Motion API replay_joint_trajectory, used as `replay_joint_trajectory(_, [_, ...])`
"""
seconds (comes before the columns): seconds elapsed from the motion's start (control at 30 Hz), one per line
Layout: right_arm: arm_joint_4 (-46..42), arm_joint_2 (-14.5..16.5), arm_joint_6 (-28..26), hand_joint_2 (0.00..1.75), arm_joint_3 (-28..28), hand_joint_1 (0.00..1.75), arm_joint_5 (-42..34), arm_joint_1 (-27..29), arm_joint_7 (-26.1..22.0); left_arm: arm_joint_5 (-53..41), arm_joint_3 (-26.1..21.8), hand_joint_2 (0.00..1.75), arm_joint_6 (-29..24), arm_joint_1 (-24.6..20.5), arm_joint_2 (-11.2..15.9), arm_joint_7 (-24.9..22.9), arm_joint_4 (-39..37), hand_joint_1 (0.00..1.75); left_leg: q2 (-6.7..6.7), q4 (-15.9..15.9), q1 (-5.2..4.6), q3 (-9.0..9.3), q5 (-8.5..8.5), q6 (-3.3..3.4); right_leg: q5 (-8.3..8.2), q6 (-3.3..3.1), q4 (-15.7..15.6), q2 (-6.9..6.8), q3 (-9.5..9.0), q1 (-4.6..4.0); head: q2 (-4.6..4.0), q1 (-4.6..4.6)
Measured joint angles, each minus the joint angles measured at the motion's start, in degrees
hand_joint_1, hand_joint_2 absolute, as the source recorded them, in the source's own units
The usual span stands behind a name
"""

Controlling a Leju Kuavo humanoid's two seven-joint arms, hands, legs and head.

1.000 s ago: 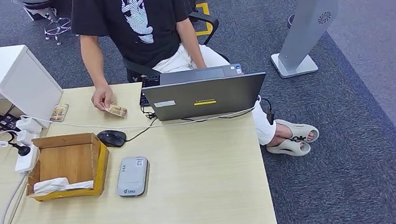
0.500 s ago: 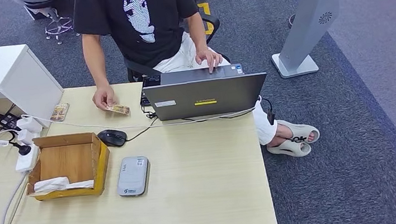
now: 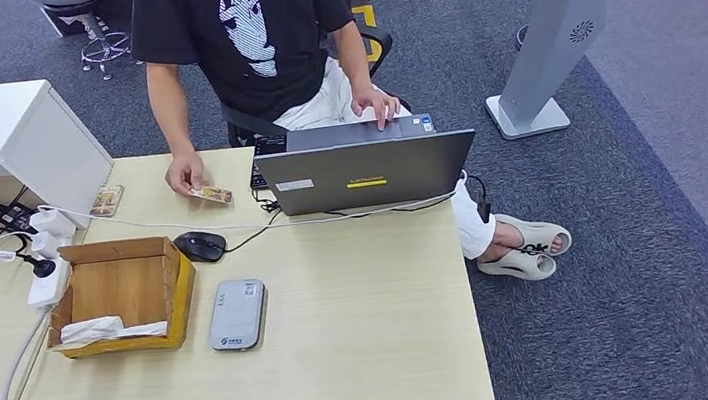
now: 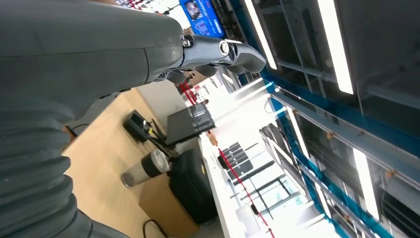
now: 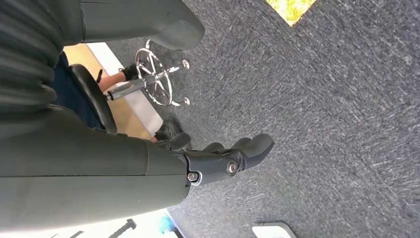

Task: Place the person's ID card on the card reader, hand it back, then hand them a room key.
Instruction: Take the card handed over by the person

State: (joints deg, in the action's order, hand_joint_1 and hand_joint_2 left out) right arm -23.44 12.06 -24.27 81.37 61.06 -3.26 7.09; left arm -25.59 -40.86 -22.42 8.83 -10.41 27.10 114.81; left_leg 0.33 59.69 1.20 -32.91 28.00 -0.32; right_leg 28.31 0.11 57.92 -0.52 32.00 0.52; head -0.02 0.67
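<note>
Person seated at far side of table [image 3: 368,359], one hand [image 3: 184,174] holding a patterned card — presumably the ID card [image 3: 211,195] — just above the far-left part of the tabletop. Card sits at the person's fingertips, just left of the laptop [image 3: 367,172]. Judged: it is offered there, held in the fingers rather than laid down, so the robot can reach across for it. Person's other hand [image 3: 378,107] rests on the laptop's far edge.

Card reader [image 3: 237,314], a grey slab, lies flat near the middle-left of the table, just right of the open cardboard box [image 3: 121,292], well apart from the ID card. Placement looks deliberate: within the robot's easy reach, top face up to take a card.

A second small card [image 3: 105,200] lies at the far-left edge, beside the white cabinet [image 3: 10,128]; could be the room key, cannot tell. Mouse [image 3: 199,246] between box and laptop.

Left hand [image 4: 218,52], in left wrist view: holds nothing, fingers loosely curled, thumb out; raised away from the table. Right hand [image 5: 223,161], in right wrist view: empty, fingers somewhat bent yet apart, hanging over carpet.

Judged stage: the start — card not yet taken.
</note>
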Motion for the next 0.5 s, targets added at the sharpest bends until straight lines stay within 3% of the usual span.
replay_joint_trajectory(0.27, [2.1, -1.7, 0.8, 1.75, -0.3, 0.00, 1.5, -0.5, 0.5, -12.2, 12.9, 1.75, -2.1, -9.1, 8.5, -11.2, -10.4, 0.00, 0.02, 0.0, -0.02, -0.03, -0.12, 0.01, -0.15, 0.04, 0.0, 0.04, -0.06, 0.00, 0.00, 0.00])
replay_joint_trajectory(0.5, [3.2, -2.7, 1.0, 1.75, -0.7, 0.00, 2.5, -0.7, 0.8, -14.5, 18.8, 1.75, -2.2, -15.1, 11.7, -13.9, -19.3, 0.00, 0.05, 0.0, -0.04, -0.08, -0.14, 0.05, -0.21, 0.01, 0.0, 0.09, -0.04, 0.01, 0.00, -0.01])
